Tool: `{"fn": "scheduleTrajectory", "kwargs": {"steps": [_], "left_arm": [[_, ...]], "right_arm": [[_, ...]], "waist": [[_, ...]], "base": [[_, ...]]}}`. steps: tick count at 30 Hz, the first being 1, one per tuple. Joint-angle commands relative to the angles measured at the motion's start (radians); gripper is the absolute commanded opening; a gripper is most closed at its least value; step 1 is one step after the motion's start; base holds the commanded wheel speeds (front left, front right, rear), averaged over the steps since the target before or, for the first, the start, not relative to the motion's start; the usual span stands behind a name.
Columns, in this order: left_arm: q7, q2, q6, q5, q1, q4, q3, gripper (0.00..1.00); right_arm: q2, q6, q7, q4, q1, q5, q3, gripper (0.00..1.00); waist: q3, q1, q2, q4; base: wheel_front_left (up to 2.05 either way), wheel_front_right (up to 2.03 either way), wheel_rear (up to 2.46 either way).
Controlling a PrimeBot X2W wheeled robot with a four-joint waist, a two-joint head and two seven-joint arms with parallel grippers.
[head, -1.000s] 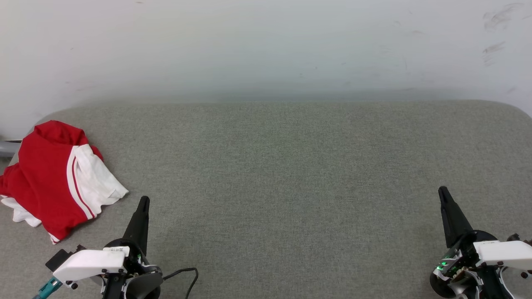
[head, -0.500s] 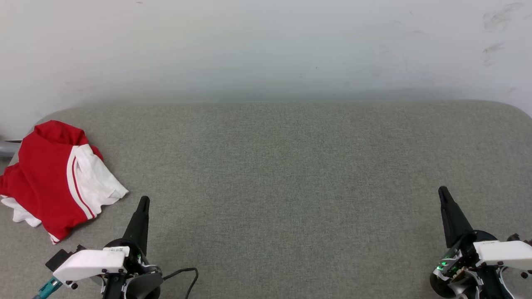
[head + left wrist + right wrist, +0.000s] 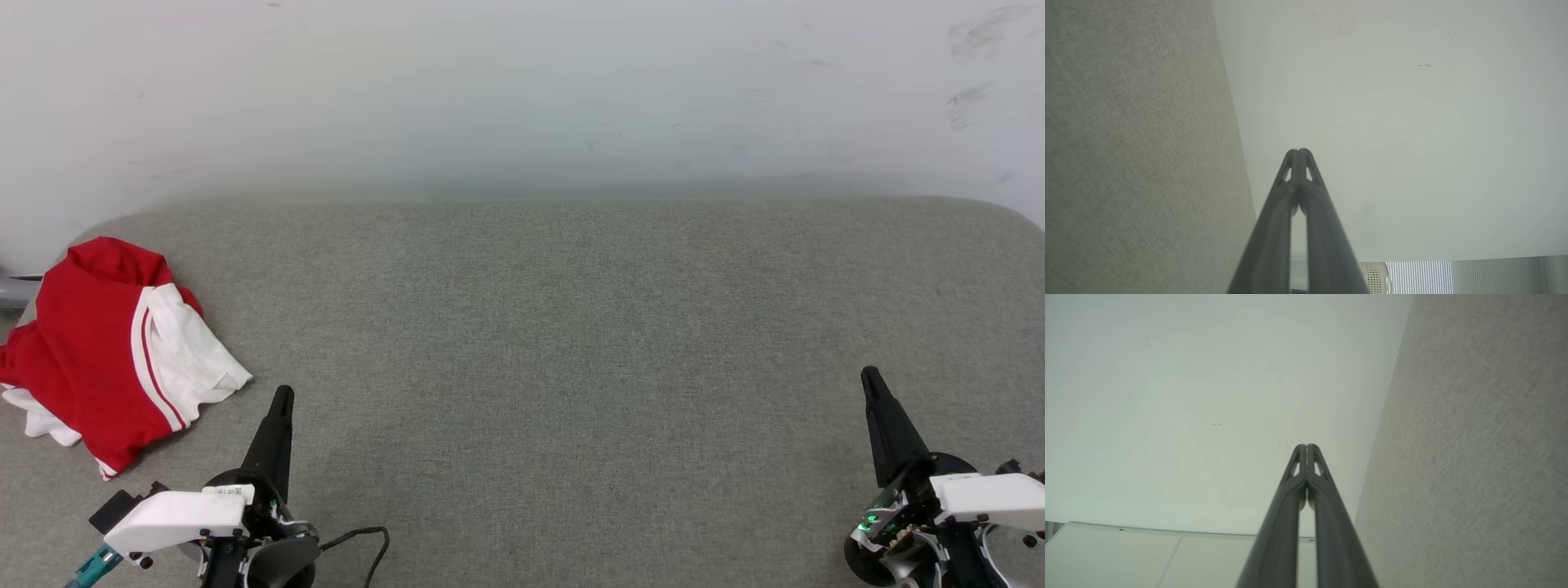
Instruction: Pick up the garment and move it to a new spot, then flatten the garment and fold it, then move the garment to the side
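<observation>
The garment (image 3: 106, 351) lies bunched at the left edge of the grey worktop (image 3: 571, 343). The left gripper (image 3: 282, 394) and right gripper (image 3: 869, 374) are pressed together, holding nothing. Probably picking, flattening and folding all remain.

The garment (image 3: 90, 351) is soft matt cloth, the padded surface (image 3: 522, 367) coarse grey weave, the left pincer (image 3: 1299, 152) seemingly matt plastic.

Looks like a bare lab or test room: a grey fabric-covered desk (image 3: 571, 367) against a scuffed, plain white wall (image 3: 522, 90).
</observation>
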Motion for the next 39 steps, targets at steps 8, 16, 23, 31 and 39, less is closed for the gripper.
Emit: {"fn": "scheduleTrajectory", "kwargs": {"steps": [8, 16, 23, 31, 39], "left_arm": [[0.003, -0.001, 0.0, 0.001, -0.01, 0.001, 0.001, 0.0], [0.003, -0.001, 0.0, 0.001, -0.01, 0.001, 0.001, 0.0], [0.003, -0.001, 0.0, 0.001, -0.01, 0.001, 0.001, 0.0], [0.003, -0.001, 0.0, 0.001, -0.01, 0.001, 0.001, 0.0], [0.003, -0.001, 0.0, 0.001, -0.01, 0.001, 0.001, 0.0]], "right_arm": [[0.004, 0.0, 0.001, 0.0, -0.01, -0.005, 0.001, 0.0], [0.004, 0.0, 0.001, 0.0, -0.01, -0.005, 0.001, 0.0], [0.004, 0.0, 0.001, 0.0, -0.01, -0.005, 0.001, 0.0], [0.004, 0.0, 0.001, 0.0, -0.01, -0.005, 0.001, 0.0], [0.004, 0.0, 0.001, 0.0, -0.01, -0.005, 0.001, 0.0]], "waist": [[0.0, 0.0, 0.0, 0.0], [0.0, 0.0, 0.0, 0.0], [0.0, 0.0, 0.0, 0.0], [0.0, 0.0, 0.0, 0.0], [0.0, 0.0, 0.0, 0.0]], "base": [[0.0, 0.0, 0.0], [0.0, 0.0, 0.0], [0.0, 0.0, 0.0], [0.0, 0.0, 0.0], [0.0, 0.0, 0.0]]}}
